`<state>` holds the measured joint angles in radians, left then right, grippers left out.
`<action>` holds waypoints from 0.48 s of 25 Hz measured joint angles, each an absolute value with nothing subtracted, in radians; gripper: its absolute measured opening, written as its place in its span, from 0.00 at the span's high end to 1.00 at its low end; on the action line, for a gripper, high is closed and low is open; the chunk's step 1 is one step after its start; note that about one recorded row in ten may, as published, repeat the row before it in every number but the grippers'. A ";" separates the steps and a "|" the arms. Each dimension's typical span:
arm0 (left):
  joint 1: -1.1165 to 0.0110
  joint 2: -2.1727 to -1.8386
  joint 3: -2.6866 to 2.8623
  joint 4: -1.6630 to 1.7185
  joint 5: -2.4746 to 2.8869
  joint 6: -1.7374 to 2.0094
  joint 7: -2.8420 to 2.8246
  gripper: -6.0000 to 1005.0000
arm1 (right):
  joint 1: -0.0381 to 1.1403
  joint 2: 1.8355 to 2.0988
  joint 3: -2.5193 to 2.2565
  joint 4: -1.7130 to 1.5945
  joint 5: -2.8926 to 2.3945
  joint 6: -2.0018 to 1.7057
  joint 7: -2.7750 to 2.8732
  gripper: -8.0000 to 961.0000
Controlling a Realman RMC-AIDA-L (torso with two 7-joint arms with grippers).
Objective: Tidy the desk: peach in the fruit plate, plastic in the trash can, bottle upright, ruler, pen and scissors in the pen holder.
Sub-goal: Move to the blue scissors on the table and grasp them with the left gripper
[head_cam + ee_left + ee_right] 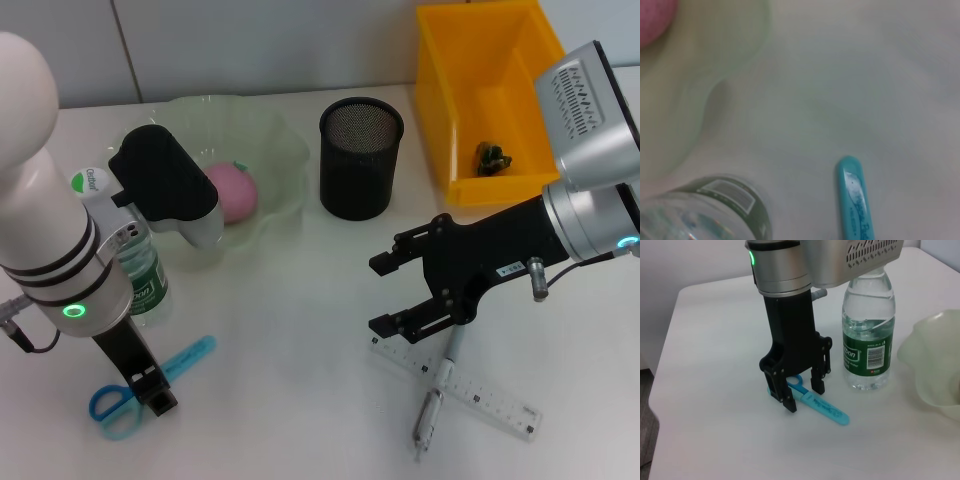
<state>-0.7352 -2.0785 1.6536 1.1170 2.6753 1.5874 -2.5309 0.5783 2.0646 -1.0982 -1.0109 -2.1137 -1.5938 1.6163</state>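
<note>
The blue scissors [190, 356] [826, 409] [856, 201] lie flat at the front left. My left gripper [150, 388] [804, 397] points down over their handle end, open, one finger on each side. The bottle [142, 272] [868, 340] stands upright just behind it. The pink peach [233, 192] [654, 19] rests in the pale green fruit plate [285, 150]. A crumpled plastic piece [492, 157] lies in the yellow trash can [440, 110]. My right gripper [381, 295] hangs open, just above the clear ruler [478, 396] and the pen [436, 398] crossing it.
The black mesh pen holder [360, 160] stands between the fruit plate and the trash can, with nothing showing above its rim. The plate's wavy edge [935, 370] is close to the bottle. The table's edge lies well to the left of the scissors in the right wrist view.
</note>
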 joint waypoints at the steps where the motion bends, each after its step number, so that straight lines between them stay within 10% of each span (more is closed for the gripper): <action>1: -0.736 -2.078 1.654 1.116 2.675 1.587 -2.530 0.44 | 0.578 2.065 -1.098 -1.011 -2.114 -1.594 1.616 0.21; 12: -0.743 -2.079 1.665 1.108 2.698 1.580 -2.533 0.50 | 0.578 2.065 -1.097 -1.011 -2.114 -1.593 1.616 0.21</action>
